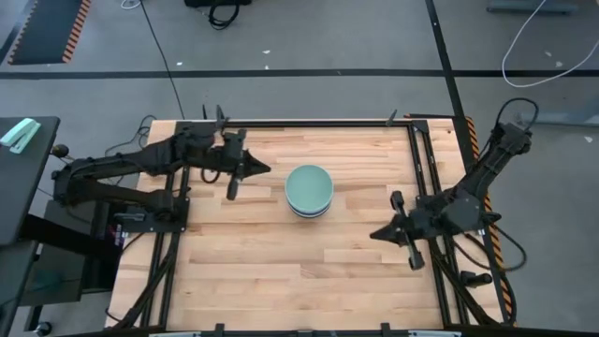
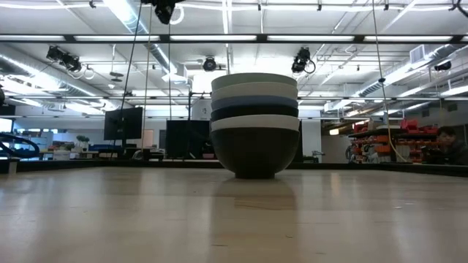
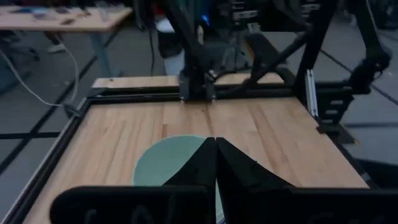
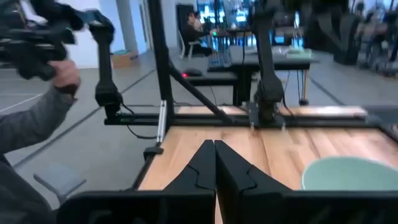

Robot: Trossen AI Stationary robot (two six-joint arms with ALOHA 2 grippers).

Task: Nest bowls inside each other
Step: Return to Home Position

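Observation:
The bowls stand nested in one stack at the middle of the wooden table, the pale mint green bowl on top. In the low view the stack rests on a black bowl, with white, black, blue and white rims above it and the green one topmost. My left gripper is shut and empty, left of the stack and above the table. My right gripper is shut and empty, right of the stack and nearer the table's front. The green bowl shows in the left wrist view and in the right wrist view.
Black frame rails run along the table's left, far and right sides. In the right wrist view a person's hand and grey sleeve show beside the table.

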